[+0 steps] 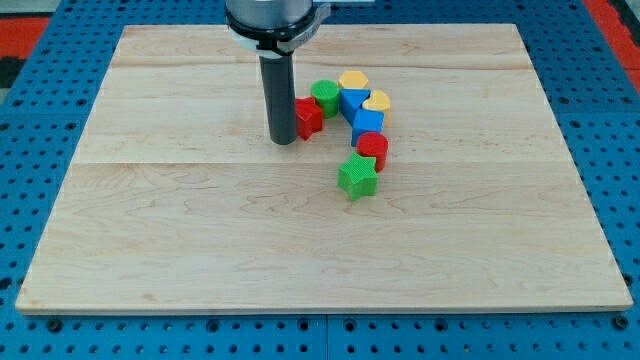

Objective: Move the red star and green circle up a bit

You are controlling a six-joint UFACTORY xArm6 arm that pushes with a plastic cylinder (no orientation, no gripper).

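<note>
The red star (308, 117) lies just above the board's middle, partly hidden behind my rod. The green circle (325, 96) touches it at its upper right. My tip (283, 139) rests on the board right against the red star's left side, slightly below it. Both blocks head a curved chain of blocks that runs down to the right.
The chain continues with a yellow hexagon (353, 81), a blue block (353, 102), a yellow heart (376, 101), a blue cube (368, 125), a red cylinder (373, 149) and a green star (357, 176). The wooden board (200, 230) lies on a blue pegboard.
</note>
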